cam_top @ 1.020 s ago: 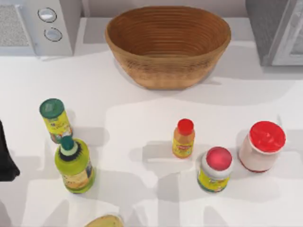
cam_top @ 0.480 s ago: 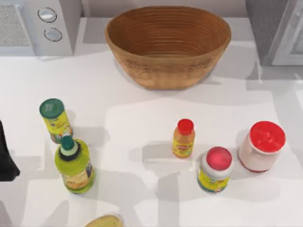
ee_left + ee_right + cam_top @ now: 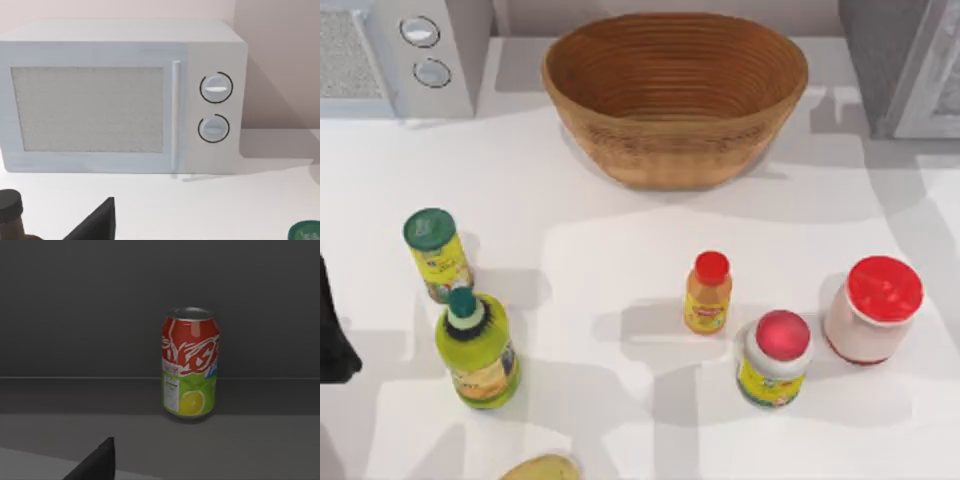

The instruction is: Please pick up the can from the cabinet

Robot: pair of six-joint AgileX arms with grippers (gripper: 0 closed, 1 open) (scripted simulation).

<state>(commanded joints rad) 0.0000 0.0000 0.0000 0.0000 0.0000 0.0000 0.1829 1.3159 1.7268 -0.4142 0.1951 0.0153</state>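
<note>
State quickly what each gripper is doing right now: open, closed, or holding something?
Left gripper: cannot be told.
Right gripper: cannot be told; it faces the can, apart from it.

- The left arm (image 3: 334,335) lies at the left edge of the top view as a dark shape, low beside the table's left side.
- A black wedge of the left gripper (image 3: 95,222) juts into the left wrist view's lower edge.
- A black wedge of the right gripper (image 3: 95,462) pokes into the right wrist view in the same way.
</note>
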